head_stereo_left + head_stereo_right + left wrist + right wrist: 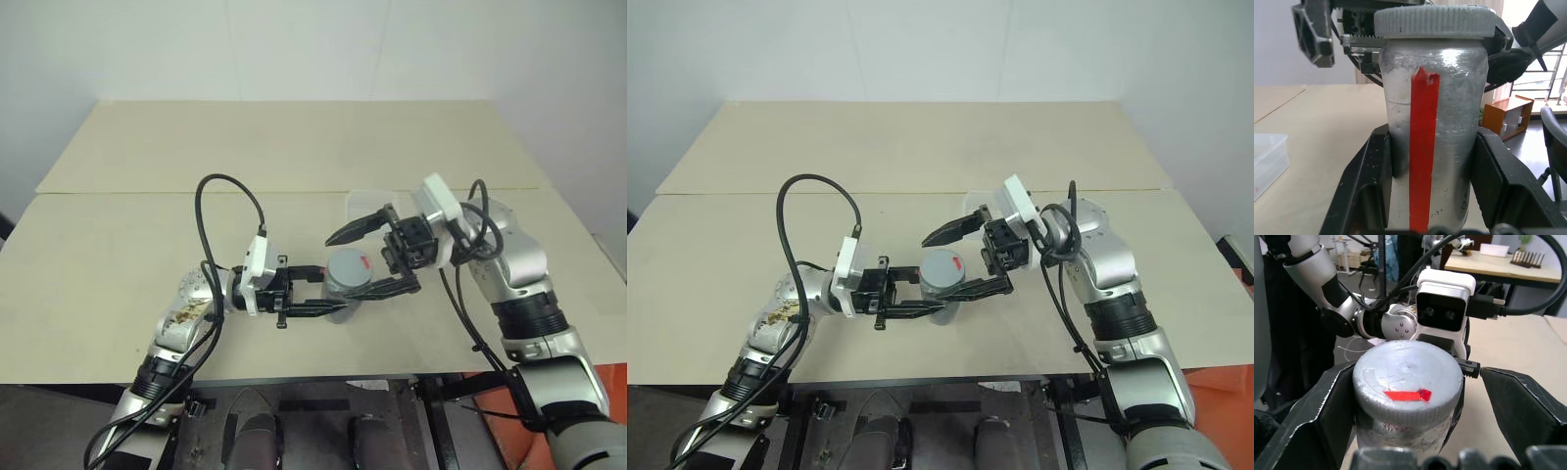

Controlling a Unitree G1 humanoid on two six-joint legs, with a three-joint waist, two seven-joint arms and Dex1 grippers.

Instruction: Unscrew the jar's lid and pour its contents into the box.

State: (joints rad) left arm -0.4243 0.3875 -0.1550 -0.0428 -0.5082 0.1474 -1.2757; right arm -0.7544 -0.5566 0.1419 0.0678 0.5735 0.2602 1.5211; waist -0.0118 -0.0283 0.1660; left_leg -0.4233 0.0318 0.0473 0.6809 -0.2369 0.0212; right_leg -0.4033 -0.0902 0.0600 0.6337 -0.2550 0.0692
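Observation:
The silver jar [1449,147] with a red stripe is held upright above the table, my left gripper [328,292] shut on its body. Its ribbed grey lid [1405,382] with a red patch sits on top. My right gripper [339,268] reaches in from the right, open, with one finger on each side of the lid. In the right wrist view there is a gap between the lid and one of its fingers [1528,406]. The clear box [367,202] lies on the table just behind the right gripper. The contents are hidden inside the jar.
The beige table [147,245] has a seam running across its middle, and its front edge lies just below both arms. A black cable [211,211] loops up from the left wrist.

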